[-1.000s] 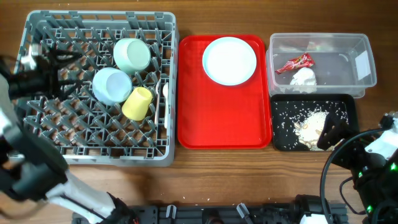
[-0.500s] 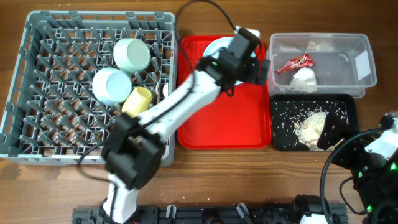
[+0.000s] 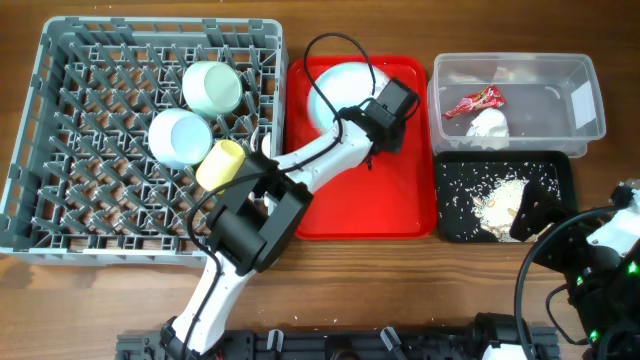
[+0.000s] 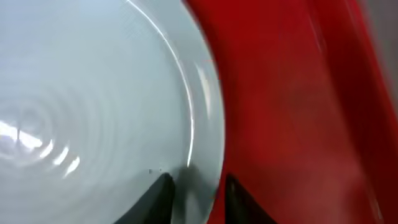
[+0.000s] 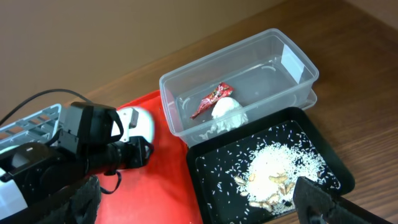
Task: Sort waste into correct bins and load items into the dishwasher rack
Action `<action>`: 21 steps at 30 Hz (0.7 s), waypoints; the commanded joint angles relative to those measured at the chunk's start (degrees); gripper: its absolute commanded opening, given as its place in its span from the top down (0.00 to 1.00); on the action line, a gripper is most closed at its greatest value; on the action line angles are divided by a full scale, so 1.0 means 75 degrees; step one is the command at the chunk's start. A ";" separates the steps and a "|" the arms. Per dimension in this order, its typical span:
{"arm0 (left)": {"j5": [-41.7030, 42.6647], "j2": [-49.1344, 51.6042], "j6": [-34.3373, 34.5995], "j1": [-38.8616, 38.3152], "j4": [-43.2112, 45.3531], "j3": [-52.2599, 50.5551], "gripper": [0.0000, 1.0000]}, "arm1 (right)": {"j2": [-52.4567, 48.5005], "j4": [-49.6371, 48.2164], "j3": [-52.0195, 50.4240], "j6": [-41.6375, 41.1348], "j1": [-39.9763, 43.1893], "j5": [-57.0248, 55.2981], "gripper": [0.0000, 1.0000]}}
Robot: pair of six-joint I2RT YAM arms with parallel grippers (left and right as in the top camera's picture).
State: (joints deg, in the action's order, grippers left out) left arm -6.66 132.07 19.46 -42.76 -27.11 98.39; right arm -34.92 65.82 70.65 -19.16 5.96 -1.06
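Reaching over the flat red tray [image 3: 350, 200], the left gripper [image 4: 196, 193] straddles the rim of the light blue round plate [image 4: 93, 93] — jaws apart, apparently not yet clamped. Pale bowls [image 3: 212, 88] and small yellow cup [image 3: 222, 165] sit in the grey plastic lattice rack [image 3: 160, 25], waste [image 3: 475, 102] looks binned — only the plate seems left.

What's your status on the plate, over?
Left gripper straddling light blue plate rim at red tray, grip unclear. Right gripper open, empty, by black tray. Nothing seen in the way.
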 commanded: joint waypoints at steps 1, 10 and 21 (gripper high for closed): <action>-0.0402 0.0350 0.0041 -0.0041 -0.1134 -0.0108 0.74 | 0.0035 -0.0020 0.0020 0.0128 0.0015 0.0099 0.00; -0.1478 0.0335 0.0038 -0.0670 -0.1571 -0.0087 0.62 | 0.0035 -0.0020 0.0020 0.0128 0.0015 0.0099 0.00; -0.1786 -0.0391 0.0029 -0.0697 -0.1623 0.0353 0.96 | 0.0035 -0.0020 0.0020 0.0125 0.0015 0.0099 0.00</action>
State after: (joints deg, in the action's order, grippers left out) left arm -19.44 131.68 19.20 -48.03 -37.32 99.66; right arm -34.92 65.82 70.65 -19.16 5.96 -1.06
